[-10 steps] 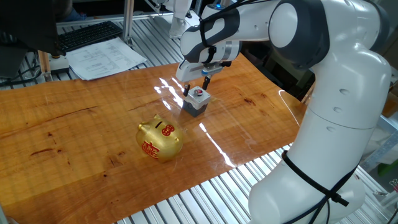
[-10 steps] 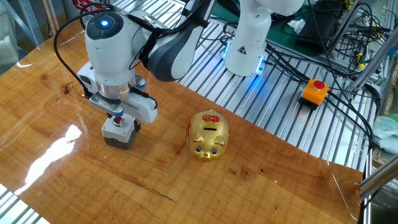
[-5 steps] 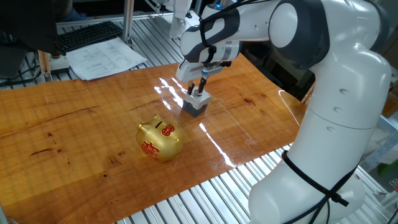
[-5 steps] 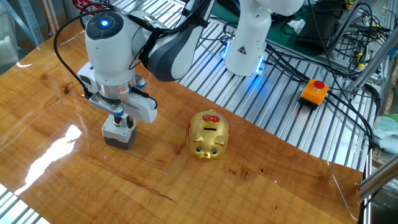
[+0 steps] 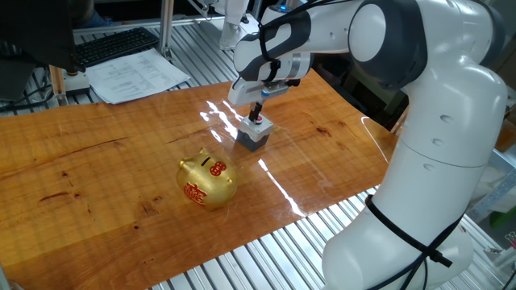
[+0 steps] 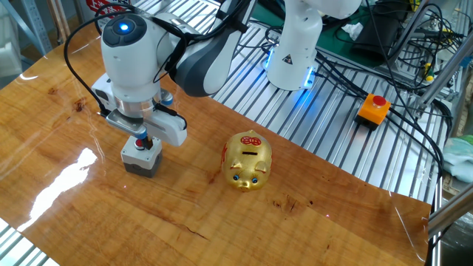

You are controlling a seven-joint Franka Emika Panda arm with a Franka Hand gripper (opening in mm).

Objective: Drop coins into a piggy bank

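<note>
The gold piggy bank [image 5: 207, 180] stands on the wooden table, its red-marked slot facing up; it also shows in the other fixed view [image 6: 247, 160]. A grey square block [image 5: 253, 134] stands behind it, also in the other fixed view [image 6: 141, 157]. My gripper [image 5: 257, 115] is right over the block's top, its fingers wide open over its small red button [image 5: 258, 120]. In the other fixed view the gripper [image 6: 143, 140] is just above the block with a bit of red button under the fingers. The pig is about a hand's width from the block.
Papers [image 5: 135, 76] and a keyboard [image 5: 113, 46] lie at the table's far side. An orange box with a red button [image 6: 373, 108] and cables sit on the ribbed metal bench beyond the table. The arm's white base [image 5: 419, 201] stands at the table's edge.
The gripper has stayed just above the block with its fingers spread, and is only now starting to close them. The pig and the block have not moved.
</note>
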